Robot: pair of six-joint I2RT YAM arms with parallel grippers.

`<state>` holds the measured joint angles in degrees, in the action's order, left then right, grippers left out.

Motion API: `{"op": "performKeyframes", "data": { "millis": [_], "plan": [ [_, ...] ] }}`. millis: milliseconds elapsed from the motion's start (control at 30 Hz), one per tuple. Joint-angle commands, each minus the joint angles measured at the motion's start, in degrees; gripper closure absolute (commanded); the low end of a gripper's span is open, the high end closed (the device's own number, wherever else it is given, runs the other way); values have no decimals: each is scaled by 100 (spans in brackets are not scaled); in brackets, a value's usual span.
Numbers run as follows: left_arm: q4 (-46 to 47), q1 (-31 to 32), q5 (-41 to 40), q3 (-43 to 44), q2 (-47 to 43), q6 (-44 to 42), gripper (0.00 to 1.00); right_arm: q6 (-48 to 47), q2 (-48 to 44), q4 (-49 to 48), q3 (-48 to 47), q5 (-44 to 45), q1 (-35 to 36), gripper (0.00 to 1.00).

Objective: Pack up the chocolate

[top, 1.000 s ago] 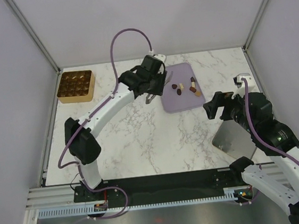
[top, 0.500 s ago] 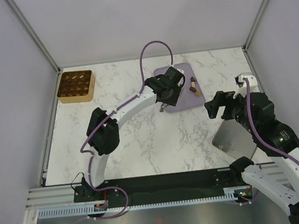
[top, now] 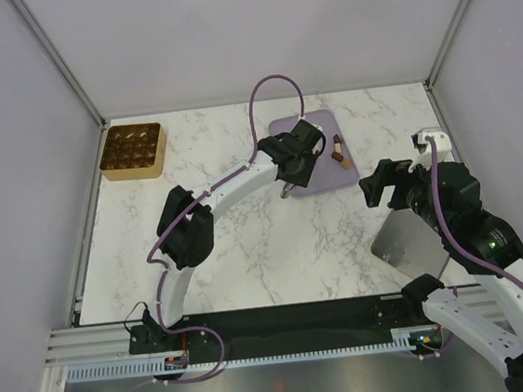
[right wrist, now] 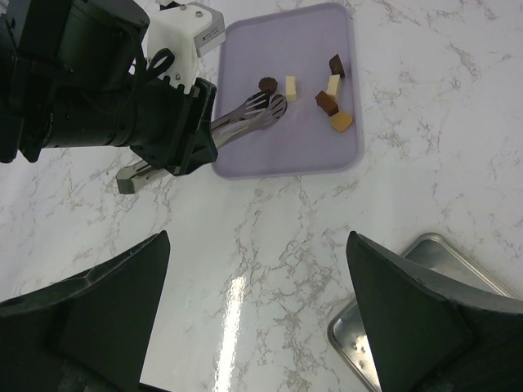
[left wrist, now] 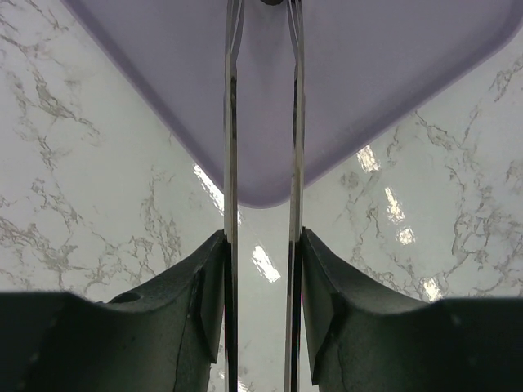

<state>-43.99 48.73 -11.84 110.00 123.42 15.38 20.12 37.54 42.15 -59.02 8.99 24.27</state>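
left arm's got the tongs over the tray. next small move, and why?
Probably ease the tongs slightly forward before squeezing. The left end effector holds them open over the lilac tray. The dark brown chocolate sits right at their tips, and the left wrist view shows it barely between them. Nothing is gripped yet.

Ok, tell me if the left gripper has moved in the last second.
Yes: the left gripper went down and slightly right, over the lilac tray.
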Motion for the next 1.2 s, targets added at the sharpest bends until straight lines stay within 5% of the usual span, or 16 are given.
{"op": "performKeyframes", "data": {
  "millis": [0, 900, 1167],
  "plan": [
    [224, 31, -20, 286, 51, 141, 55, -70, -54, -40, -57, 129, 7, 2],
    [154, 23, -153, 532, 376, 36, 58, 1, -168, -40, -57, 103, 16, 2],
    [-268, 23, -12, -12, -755, 167, 66, 36, -221, 4, -74, 85, 7, 2]
  ]
}}
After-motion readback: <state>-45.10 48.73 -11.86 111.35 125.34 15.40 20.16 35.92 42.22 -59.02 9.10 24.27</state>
